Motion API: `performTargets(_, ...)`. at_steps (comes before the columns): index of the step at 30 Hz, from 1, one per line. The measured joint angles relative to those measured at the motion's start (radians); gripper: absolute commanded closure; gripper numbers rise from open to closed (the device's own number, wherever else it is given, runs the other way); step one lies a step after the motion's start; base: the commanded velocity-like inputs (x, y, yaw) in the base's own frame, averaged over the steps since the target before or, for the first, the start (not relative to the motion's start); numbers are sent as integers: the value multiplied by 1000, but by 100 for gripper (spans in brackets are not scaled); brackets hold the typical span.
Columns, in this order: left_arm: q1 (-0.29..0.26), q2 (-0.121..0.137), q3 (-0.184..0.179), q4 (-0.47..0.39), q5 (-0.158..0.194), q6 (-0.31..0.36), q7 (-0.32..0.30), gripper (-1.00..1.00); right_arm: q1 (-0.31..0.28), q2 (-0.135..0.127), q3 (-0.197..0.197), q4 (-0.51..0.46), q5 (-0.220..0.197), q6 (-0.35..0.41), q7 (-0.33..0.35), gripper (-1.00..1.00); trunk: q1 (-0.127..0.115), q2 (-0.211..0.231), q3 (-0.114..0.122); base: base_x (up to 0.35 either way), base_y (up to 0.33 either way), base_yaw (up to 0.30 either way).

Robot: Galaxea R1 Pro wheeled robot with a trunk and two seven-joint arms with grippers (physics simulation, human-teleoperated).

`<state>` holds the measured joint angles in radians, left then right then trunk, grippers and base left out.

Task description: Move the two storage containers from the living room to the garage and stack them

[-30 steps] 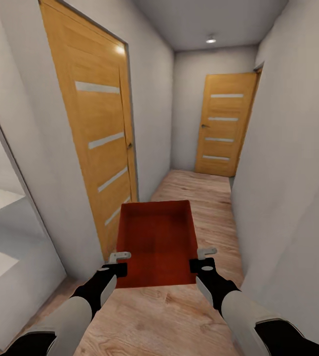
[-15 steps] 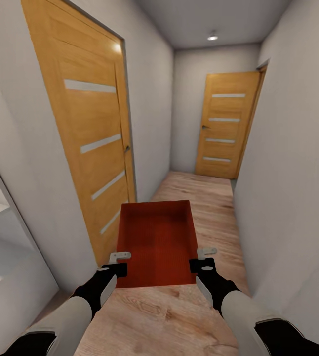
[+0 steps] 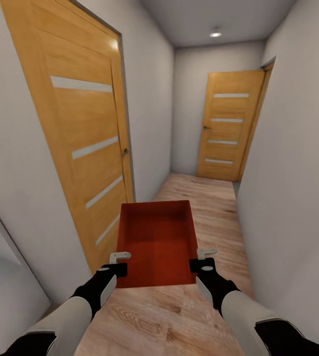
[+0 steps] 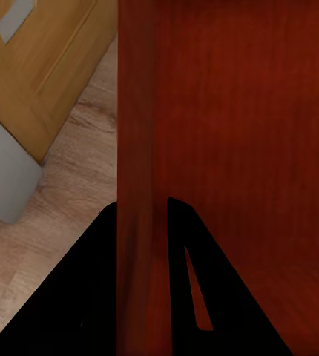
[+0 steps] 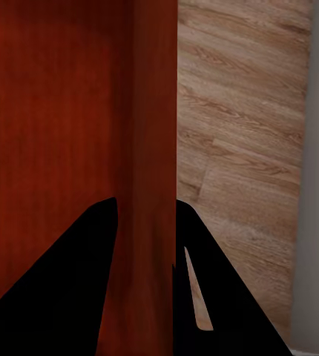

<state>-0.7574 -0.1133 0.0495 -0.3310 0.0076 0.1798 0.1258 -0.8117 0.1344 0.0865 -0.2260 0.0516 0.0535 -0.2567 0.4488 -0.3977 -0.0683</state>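
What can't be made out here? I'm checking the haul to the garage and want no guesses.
- Second storage container, garage, living room: not seen; the head view takes in a hallway with a near door and a far door.
- Underside of the carried container: hidden by its own floor.
- Left gripper and right gripper: the wrist views show fingers straddling each side wall; grip firmness unreadable.
- Behind the closed near door: hidden.

My head view is evenly bright, lit by a ceiling lamp (image 3: 215, 34) at upper centre that leaves a glare spot on the left door (image 3: 75, 133). Edges stretch wide-angle. My wrist views are soft, shadows faint.
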Motion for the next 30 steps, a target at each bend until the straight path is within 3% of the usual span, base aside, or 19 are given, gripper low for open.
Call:
performTargets(24,0,0,0,0,0,-1,0,100,0,0,1,0,0,-1,0,100,0,0,0,323,0,0)
performTargets(30,0,0,0,0,0,-1,0,100,0,0,1,0,0,-1,0,100,0,0,0,323,0,-155)
